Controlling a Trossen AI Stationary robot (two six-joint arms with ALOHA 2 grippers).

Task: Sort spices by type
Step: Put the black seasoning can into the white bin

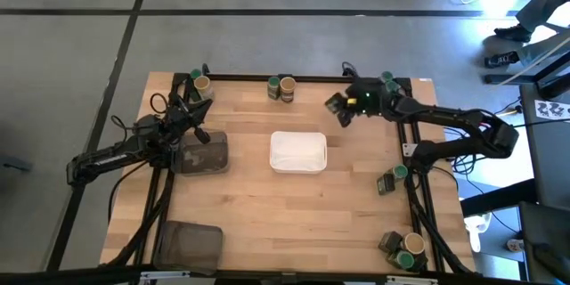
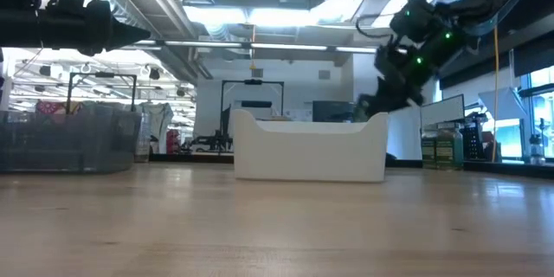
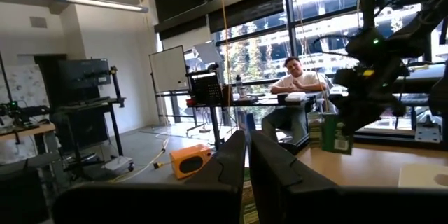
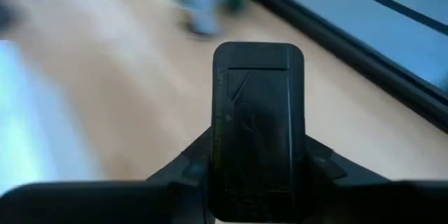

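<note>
My right gripper (image 1: 338, 107) hangs above the table between the white tray and the far edge, shut on a dark squarish tin (image 4: 257, 133). It also shows high up in the low view (image 2: 385, 104). My left gripper (image 1: 201, 134) is raised over a dark grey tray (image 1: 203, 153); its fingers (image 3: 234, 168) stand shut and point toward the table's right. Other spices stand on the table. Jars and tins are along the far edge (image 1: 198, 82) (image 1: 281, 87) (image 1: 387, 78), by the right edge (image 1: 392, 178) and at the near right corner (image 1: 403, 248). My right gripper pinches the dark tin between its two fingers (image 4: 187, 171), one on each of two opposite sides, at the tin's end nearer the wrist (image 4: 257, 182). The tin's flat face points at the wrist camera. The tin is lifted clear of the table.
The white rectangular tray (image 1: 298, 167) sits at the table's middle. A second dark grey tray (image 1: 189, 245) lies near the near left corner. Bare wood lies between the white tray and the near edge. A person (image 3: 297, 77) sits in the room beyond the table.
</note>
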